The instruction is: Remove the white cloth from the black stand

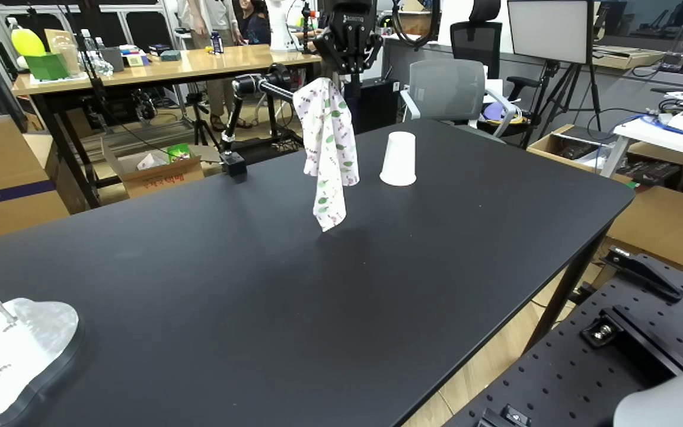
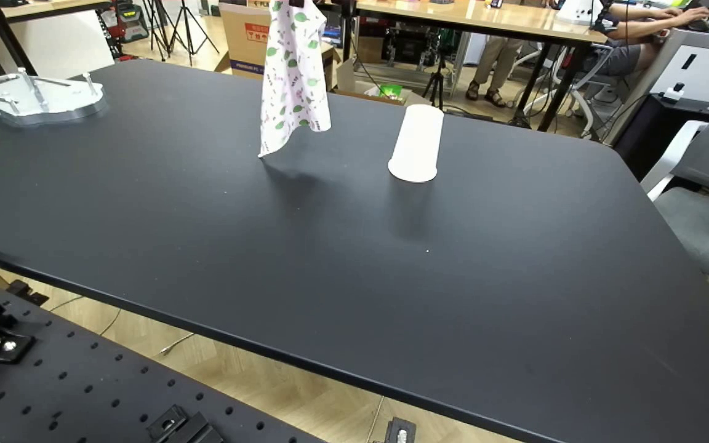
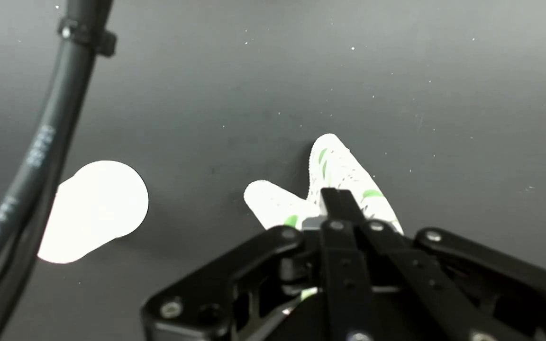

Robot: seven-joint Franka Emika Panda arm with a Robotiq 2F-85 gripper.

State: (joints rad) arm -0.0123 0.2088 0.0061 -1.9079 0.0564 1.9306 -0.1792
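Observation:
The white cloth (image 1: 329,139) with green leaf prints hangs above the black table, its loose corners pointing down. It also shows in an exterior view (image 2: 296,74) and in the wrist view (image 3: 346,170). The jointed black stand (image 1: 248,85) is clamped at the table's far edge; its rod runs to the cloth's upper part, and its end is hidden there. My gripper (image 1: 353,80) points down and holds the cloth's top. In the wrist view its fingertips (image 3: 339,194) are together against the cloth, shut on its upper part; the pinched fold is hard to see. In an exterior view only a fingertip (image 2: 296,3) shows.
A white cup (image 1: 399,159) stands upside down on the table (image 1: 377,296), beside the cloth; it also shows in the wrist view (image 3: 107,199). A pale plate with metal pegs (image 2: 34,101) lies at the table's other end. A perforated black board (image 1: 555,362) adjoins the table edge.

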